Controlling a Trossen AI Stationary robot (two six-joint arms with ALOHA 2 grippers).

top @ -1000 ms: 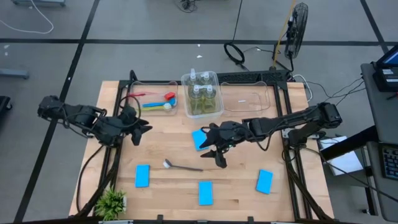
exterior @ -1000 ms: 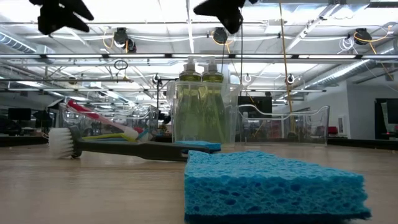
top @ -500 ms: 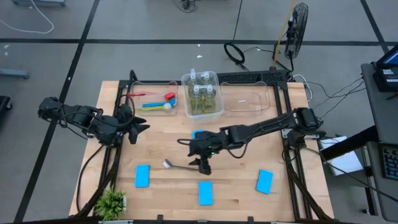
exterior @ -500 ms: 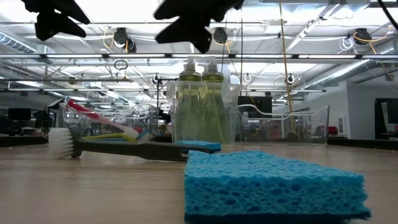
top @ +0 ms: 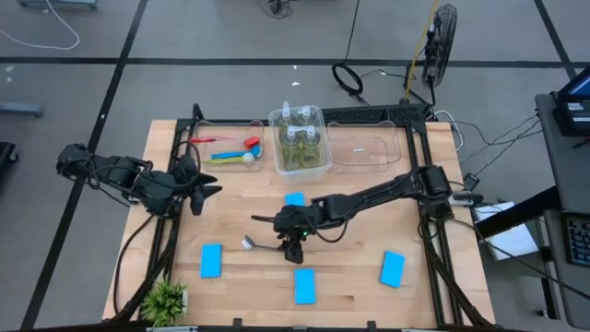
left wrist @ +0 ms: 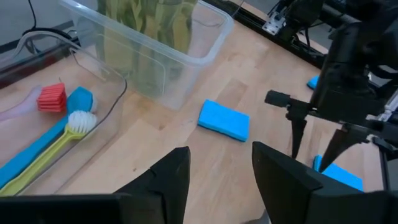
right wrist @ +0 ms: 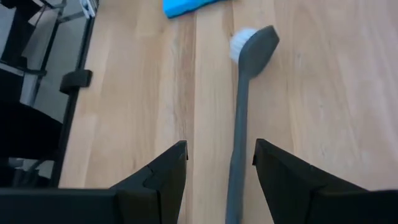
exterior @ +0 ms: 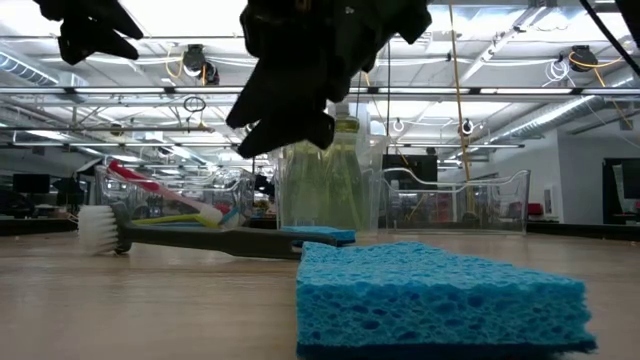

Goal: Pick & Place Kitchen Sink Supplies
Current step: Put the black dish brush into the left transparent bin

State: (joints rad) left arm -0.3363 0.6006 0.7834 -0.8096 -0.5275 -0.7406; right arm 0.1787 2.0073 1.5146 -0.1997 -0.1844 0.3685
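Right wrist view shows the grey brush [right wrist: 241, 118] lying flat on the wooden table [right wrist: 137, 93], its slim handle running between the spread, empty fingers of the right gripper [right wrist: 214, 177]. A good grasp is likely made by lowering straight down, handle kept centred, and closing mid-handle. The left gripper [top: 205, 189], fingers apart and empty, is held near the brush bin [top: 198, 138].

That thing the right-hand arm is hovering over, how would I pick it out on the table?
Start at the clear bin of bottles at the back of the wooden table, then come forward past the blue sponge to the open right gripper. Below it lies the grey brush, slim, with a white bristle head. It is the only brush loose on the wood; the coloured ones are binned.
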